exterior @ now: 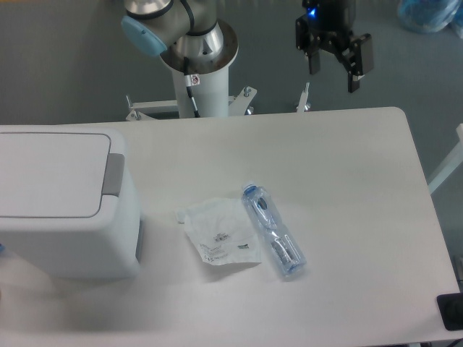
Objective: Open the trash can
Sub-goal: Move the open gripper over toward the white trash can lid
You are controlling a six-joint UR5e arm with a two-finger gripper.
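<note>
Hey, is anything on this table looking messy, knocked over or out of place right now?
Two things look like litter: a clear plastic bottle lies on its side mid-table, and a crumpled, empty-looking transparent wrapper lies flat right beside it. The trash can stands upright with its lid down. The gripper hangs open, apart from everything.

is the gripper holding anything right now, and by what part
Nothing is held: the black two-finger gripper hangs open and empty above the table's far edge, away from the large white plastic trash can.
</note>
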